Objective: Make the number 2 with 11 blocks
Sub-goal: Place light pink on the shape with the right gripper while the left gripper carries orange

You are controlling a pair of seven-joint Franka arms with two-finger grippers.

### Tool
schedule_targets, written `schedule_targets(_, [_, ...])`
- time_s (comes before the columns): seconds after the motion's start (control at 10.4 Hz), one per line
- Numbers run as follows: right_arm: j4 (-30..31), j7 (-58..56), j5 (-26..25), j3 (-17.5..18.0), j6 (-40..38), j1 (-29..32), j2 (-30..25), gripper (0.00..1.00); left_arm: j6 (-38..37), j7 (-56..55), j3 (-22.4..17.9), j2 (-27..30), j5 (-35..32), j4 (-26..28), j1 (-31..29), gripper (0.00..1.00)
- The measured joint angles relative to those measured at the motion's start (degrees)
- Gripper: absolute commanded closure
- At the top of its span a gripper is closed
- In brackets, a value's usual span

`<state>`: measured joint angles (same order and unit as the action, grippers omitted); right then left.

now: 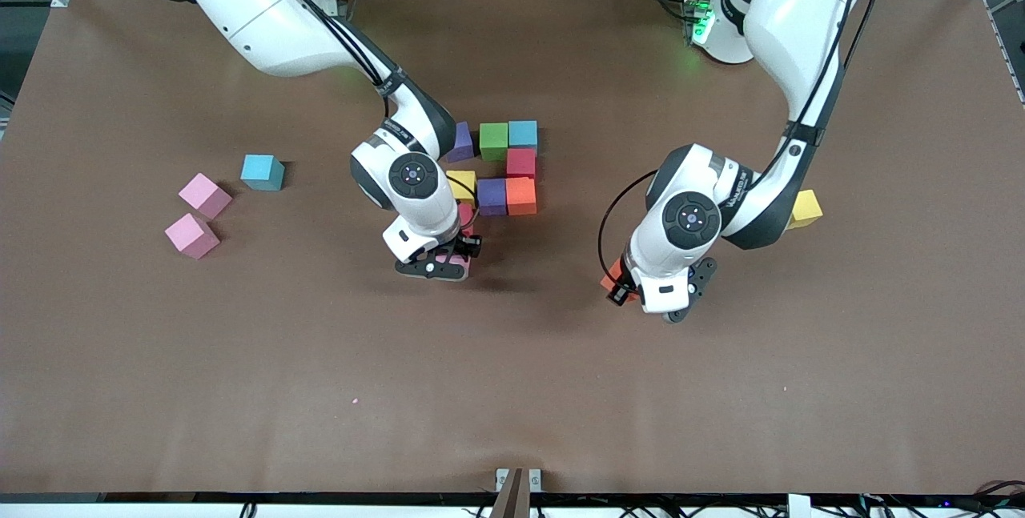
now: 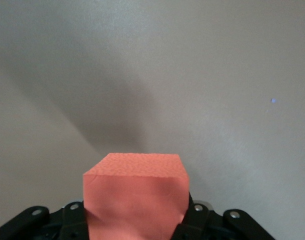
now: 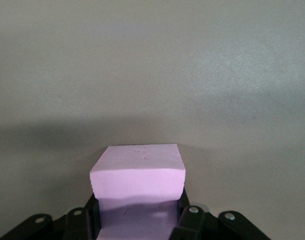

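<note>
text: none legible | arm wrist markings: too small to read | blocks: unmarked

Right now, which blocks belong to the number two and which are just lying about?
In the job: middle cluster; pink block shut in the right gripper beside it; orange block shut in the left gripper over bare table; probably the yellow block by the left arm.
Lying about, likely: loose blue block and two loose pink blocks toward the right arm's end.
</note>
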<state>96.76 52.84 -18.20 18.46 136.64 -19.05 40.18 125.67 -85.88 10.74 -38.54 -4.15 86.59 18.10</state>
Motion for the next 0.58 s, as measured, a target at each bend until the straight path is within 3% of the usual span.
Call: schedule_targets(0.58, [0.02,-0.97,-0.03,0.02,-0.07,-0.89,-0.01,0.78,3.42,-14.06,-0.51,-5.03,0.00,-4.52,4.05,0.57])
